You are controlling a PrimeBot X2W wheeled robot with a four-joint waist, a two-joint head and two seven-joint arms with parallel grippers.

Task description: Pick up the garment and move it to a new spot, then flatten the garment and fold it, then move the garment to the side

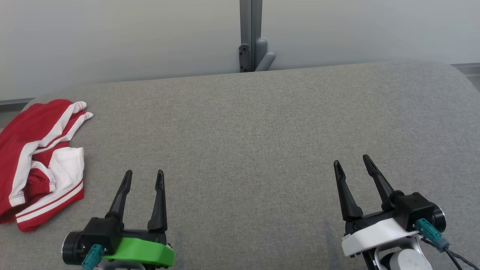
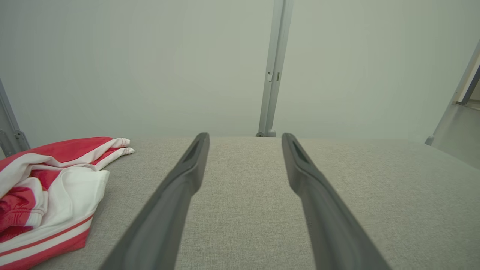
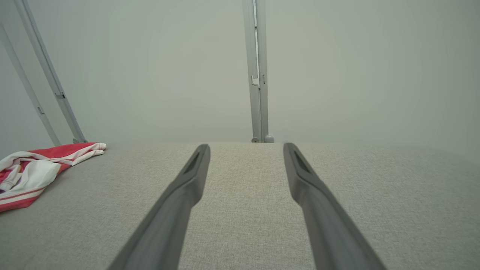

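Pointing toward the far edge of the grey woven-fabric table (image 1: 243, 131), the left gripper (image 1: 144, 173), mounted on a green bracket, sits by the near edge with its two long dark fingers spread apart and nothing between them. In its wrist view bare fabric shows in the gap between the fingers. The right gripper (image 1: 351, 160), on a white bracket with a teal connector and a dark cable at its wrist, is by the near edge toward the right side. Its fingers are likewise parted and empty, and angled slightly leftward. The two grippers are well apart from each other, with open cloth between them. The crumpled red garment with white stripes and white panels (image 1: 37, 161) lies in a loose heap along the table's left edge, reaching up toward the far left corner. It is near the left gripper's outer side and not touching it. Beyond the far edge a grey metal post (image 1: 250, 33) rises against a pale wall (image 1: 112, 37).
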